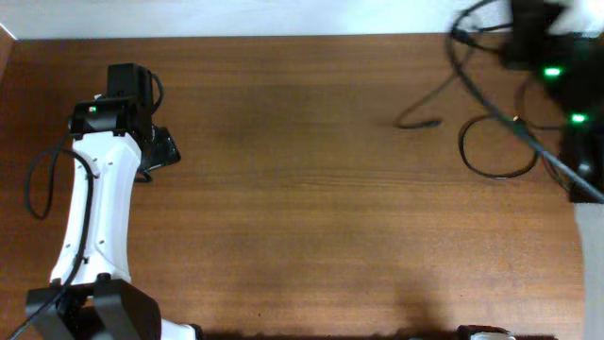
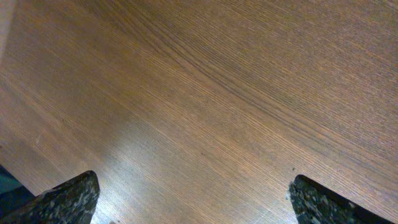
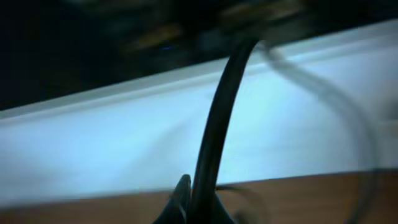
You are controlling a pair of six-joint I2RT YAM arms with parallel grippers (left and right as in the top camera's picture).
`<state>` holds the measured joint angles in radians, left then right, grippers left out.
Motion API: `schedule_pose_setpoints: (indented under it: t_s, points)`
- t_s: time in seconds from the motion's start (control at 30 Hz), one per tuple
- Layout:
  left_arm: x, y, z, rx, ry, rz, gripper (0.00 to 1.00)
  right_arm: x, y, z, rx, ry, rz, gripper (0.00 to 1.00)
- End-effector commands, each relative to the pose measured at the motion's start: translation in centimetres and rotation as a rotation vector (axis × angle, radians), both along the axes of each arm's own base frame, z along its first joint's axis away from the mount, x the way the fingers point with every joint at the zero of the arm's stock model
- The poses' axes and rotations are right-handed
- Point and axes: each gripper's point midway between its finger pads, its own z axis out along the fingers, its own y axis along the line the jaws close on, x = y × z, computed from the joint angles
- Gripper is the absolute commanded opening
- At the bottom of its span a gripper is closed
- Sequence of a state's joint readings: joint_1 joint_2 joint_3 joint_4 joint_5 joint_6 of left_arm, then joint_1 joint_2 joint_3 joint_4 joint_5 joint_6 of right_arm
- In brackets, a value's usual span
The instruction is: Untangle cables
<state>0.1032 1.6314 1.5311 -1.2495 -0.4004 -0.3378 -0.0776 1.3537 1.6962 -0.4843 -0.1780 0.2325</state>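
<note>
The left claw (image 2: 194,190) is open wide over the brown wooden tabletop (image 2: 217,74). The right claw (image 3: 191,208) pinches a thin black cable (image 3: 217,112).

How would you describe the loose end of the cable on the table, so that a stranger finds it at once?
In the overhead view, go to the upper right part of the wooden table, where the thin black cable makes a round loop. Just left of that loop a single strand hooks round and ends in a small plug; it lies open, unlike the closed loop.
</note>
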Motion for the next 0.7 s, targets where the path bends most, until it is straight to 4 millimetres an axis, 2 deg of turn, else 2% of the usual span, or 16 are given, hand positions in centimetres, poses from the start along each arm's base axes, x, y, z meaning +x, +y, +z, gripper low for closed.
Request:
schedule_pose_setpoints:
  t_s: [0.0,0.03,0.1,0.17,0.23,0.27,0.33,0.4,0.43,0.47,0.53,0.57,0.6,0.63,0.67]
  points:
    - [-0.1,0.1,0.9,0.003,-0.034,0.019,0.99,-1.5,-12.7,1.2,-0.16,-0.026,-0.469,0.04]
    - [-0.1,0.1,0.9,0.003,-0.033,0.019,0.99,-2.0,-15.7,1.8,-0.163,-0.054,-0.543,0.04]
    - [-0.1,0.1,0.9,0.003,-0.033,0.019,0.99,-2.8,-19.6,1.9,-0.168,-0.064,-0.634,0.04]
    - [-0.1,0.1,0.9,0.003,-0.033,0.019,0.99,-2.9,-23.3,-0.7,-0.16,0.013,-0.704,0.04]
    - [-0.1,0.1,0.9,0.003,-0.034,0.019,0.99,-1.7,-25.5,-4.9,-0.145,0.134,-0.724,0.04]
    - [-0.1,0.1,0.9,0.003,-0.034,0.019,0.99,-0.4,-26.2,-8.1,-0.129,0.215,-0.706,0.04]
    - [-0.1,0.1,0.9,0.003,-0.033,0.019,0.99,1.1,-26.7,-11.9,-0.109,0.303,-0.681,0.04]
    - [-0.1,0.1,0.9,0.003,-0.034,0.019,0.99,2.7,-27.8,-18.2,-0.08,0.455,-0.665,0.04]
    - [-0.1,0.1,0.9,0.003,-0.033,0.019,0.99,3.2,-28.1,-22.7,-0.059,0.566,-0.649,0.04]
    - [-0.1,0.1,0.9,0.003,-0.033,0.019,0.99,3.3,-28.1,-25.7,-0.043,0.645,-0.637,0.04]
    - [-0.1,0.1,0.9,0.003,-0.033,0.019,0.99,3.6,-27.2,-29.0,-0.001,0.722,-0.575,0.04]
    - [-0.1,0.1,0.9,0.003,-0.033,0.019,0.99,3.6,-26.1,-29.8,0.032,0.747,-0.523,0.22]
    - [-0.1,0.1,0.9,0.004,-0.033,0.019,0.99,3.7,-25.8,-29.8,0.041,0.746,-0.506,0.62]
    - [-0.1,0.1,0.9,0.003,-0.033,0.019,0.99,3.6,-25.7,-29.9,0.046,0.751,-0.499,0.95]
    - [-0.1,0.1,0.9,0.003,-0.034,0.019,0.99,3.2,-25.4,-30.3,0.054,0.777,-0.496,0.96]
